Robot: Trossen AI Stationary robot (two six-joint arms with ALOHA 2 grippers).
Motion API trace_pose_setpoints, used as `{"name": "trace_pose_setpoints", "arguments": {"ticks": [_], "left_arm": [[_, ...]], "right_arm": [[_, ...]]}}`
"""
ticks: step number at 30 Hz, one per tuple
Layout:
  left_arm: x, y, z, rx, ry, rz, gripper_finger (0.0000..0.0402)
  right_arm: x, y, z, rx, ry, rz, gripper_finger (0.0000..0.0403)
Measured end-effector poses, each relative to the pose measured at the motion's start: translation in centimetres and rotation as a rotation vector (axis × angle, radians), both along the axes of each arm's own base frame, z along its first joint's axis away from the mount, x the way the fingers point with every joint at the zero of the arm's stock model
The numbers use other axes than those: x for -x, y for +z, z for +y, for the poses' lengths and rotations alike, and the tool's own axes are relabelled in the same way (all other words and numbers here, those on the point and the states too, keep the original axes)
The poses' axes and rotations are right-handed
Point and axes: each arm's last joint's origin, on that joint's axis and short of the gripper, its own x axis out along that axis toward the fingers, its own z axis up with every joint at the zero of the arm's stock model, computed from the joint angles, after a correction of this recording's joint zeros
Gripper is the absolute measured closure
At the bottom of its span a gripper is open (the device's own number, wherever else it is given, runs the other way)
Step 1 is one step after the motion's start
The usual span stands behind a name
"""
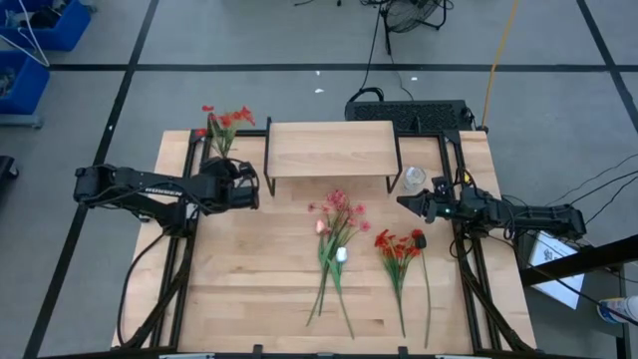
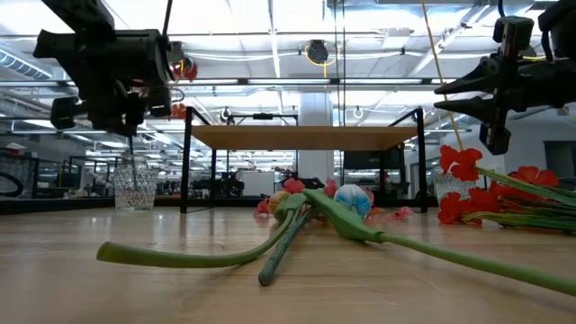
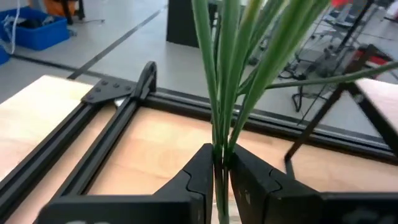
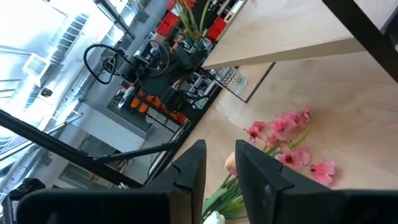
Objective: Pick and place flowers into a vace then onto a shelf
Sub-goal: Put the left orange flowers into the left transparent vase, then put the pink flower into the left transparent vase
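While our left gripper (image 1: pixel 242 185) hangs above the table's left side, just left of the shelf (image 1: pixel 329 148), its fingers (image 3: pixel 200 177) are clamped on a bunch of green stems (image 3: pixel 227 74). That held spray's red blossoms (image 1: pixel 225 119) point toward the table's far edge. Our right gripper (image 1: pixel 411 204) hovers over the right side, near the shelf's right legs, with its fingers (image 4: pixel 189 165) a narrow gap apart and nothing between them. A clear glass vase (image 1: pixel 414 179) stands just beside it, by the shelf's right end. On the tabletop (image 1: pixel 259 289) in front of the shelf lie a pink spray (image 1: pixel 337 209), a white bud (image 1: pixel 341 254), and, to their right, a red spray (image 1: pixel 397 245).
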Motion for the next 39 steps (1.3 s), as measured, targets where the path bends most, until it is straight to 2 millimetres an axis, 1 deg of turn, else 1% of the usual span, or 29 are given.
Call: {"name": "trace_pose_setpoints", "arguments": {"ticks": [6,9,11,14,19,23,26,28,32,39], "left_arm": [[-0.8,-0.1,-0.2,0.083,-0.074,0.012,0.0345],[-1.3,0.0,-0.5,0.058,-0.129,0.032,0.0343],[-1.6,0.1,-0.5,0.048,-0.151,0.036,0.0332],[-1.7,0.1,-0.5,0.065,-0.165,0.038,0.0300],[-1.7,0.0,-0.6,0.099,-0.166,0.016,0.0222],[-1.8,-0.1,-0.8,0.184,-0.179,-0.030,0.0163],[-1.8,-0.1,-1.2,0.228,-0.210,-0.035,0.0128],[-1.6,-0.2,-1.5,0.249,-0.208,-0.034,0.0113],[-1.3,0.1,-2.4,0.250,-0.190,-0.127,0.0107],[-0.9,0.8,-4.3,0.347,-0.322,-0.154,0.0125]], "right_arm": [[-0.1,-0.2,0.0,-0.001,0.000,0.019,0.0325],[-0.2,-0.2,0.0,-0.002,0.000,0.027,0.0325],[-0.2,-0.2,0.0,-0.002,0.000,0.029,0.0325],[-0.2,-0.3,0.0,-0.002,0.000,0.030,0.0325],[-0.2,-0.3,0.0,-0.005,0.000,0.029,0.0325],[-0.2,-0.3,0.0,-0.005,0.001,0.029,0.0325],[-0.2,-0.3,0.0,-0.012,0.001,0.028,0.0325],[-0.2,-0.2,0.0,-0.013,0.001,0.027,0.0325],[-0.2,-0.2,0.0,-0.013,0.001,0.026,0.0325],[-0.2,-0.2,0.0,0.002,0.002,0.027,0.0325]]}}
